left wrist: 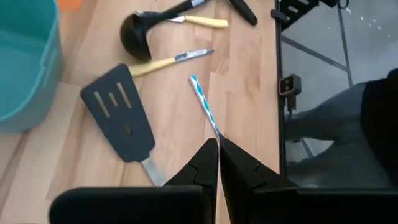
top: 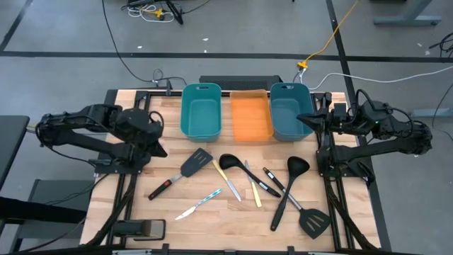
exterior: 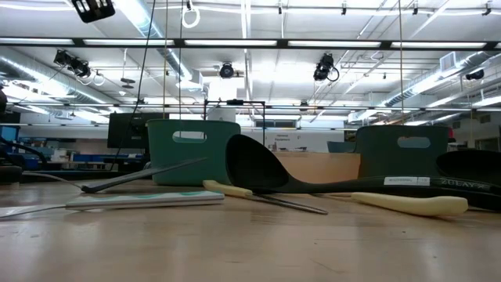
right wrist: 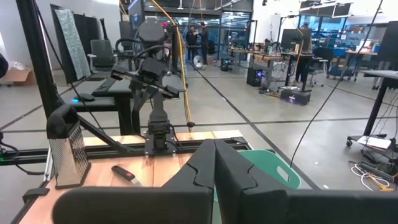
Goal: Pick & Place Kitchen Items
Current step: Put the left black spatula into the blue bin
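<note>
Seen from above a wooden table [top: 141, 205], with the orange tray [top: 251, 119] at its far edge as the marker: far left of the tray, the left gripper [top: 157, 134], fingers [left wrist: 202, 168] pressed together, holding nothing, hovering left of the near teal bin [top: 201, 110]. Below and left of the tray, a slotted black spatula [top: 195, 163] with a red-tipped handle. Nearer the front edge, a light-blue-handled knife [top: 199, 204]. Just below the tray, a black ladle [top: 229, 162], its bowl touching a pale-yellow-handled knife [top: 226, 179]. Beside these, a second yellow-handled knife [top: 253, 185]. Below and right of the tray, a long black spoon [top: 289, 190] lying across the handle of a second black spatula [top: 313, 222]. Right of the tray, a second teal bin [top: 289, 112]. Just beyond it, the right gripper [top: 308, 118], fingers [right wrist: 236, 171] closed flush, empty, poised over the bin's right rim.
</note>
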`<action>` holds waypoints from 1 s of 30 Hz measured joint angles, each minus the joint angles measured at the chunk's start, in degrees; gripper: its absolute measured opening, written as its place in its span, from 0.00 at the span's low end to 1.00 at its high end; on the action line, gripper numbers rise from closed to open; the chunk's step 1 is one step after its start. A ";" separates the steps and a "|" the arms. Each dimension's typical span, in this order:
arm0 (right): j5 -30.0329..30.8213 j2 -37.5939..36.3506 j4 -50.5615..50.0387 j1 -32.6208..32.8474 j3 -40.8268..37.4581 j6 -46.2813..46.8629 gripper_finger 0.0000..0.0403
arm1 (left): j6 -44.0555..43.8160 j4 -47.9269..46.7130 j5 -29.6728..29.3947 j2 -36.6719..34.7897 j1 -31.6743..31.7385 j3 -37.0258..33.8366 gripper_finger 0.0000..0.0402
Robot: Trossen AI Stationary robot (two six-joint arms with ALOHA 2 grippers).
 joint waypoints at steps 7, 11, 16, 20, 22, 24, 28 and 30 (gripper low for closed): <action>0.00 0.00 -0.10 0.00 0.00 -0.15 0.02 | -0.84 -0.12 -0.15 2.46 0.00 -0.04 0.12; 0.00 0.00 -1.22 0.00 0.00 -0.17 0.02 | -3.57 -1.25 -0.94 4.32 0.00 -0.04 0.18; 0.00 0.00 -1.77 0.00 -0.02 -0.17 0.02 | -7.30 -2.86 -0.92 6.17 0.00 -0.04 0.26; 0.00 0.00 -1.77 0.00 -0.02 -0.17 0.02 | -9.48 -5.13 -1.00 7.99 -0.19 0.01 0.33; 0.00 -0.02 -1.77 0.00 -0.02 -0.17 0.02 | -10.35 -6.23 -1.14 8.81 -0.77 -0.09 0.35; 0.00 -0.02 -1.77 0.00 -0.02 -0.17 0.02 | -10.49 -6.11 -1.78 9.52 -1.56 0.08 0.38; 0.00 -0.02 -1.94 0.00 -0.02 -0.20 0.02 | -11.64 -7.00 -3.84 11.40 -3.61 0.07 0.43; 0.00 -0.02 -2.19 0.00 -0.02 -0.20 0.02 | -12.16 -7.85 -5.02 11.91 -4.82 -0.10 0.45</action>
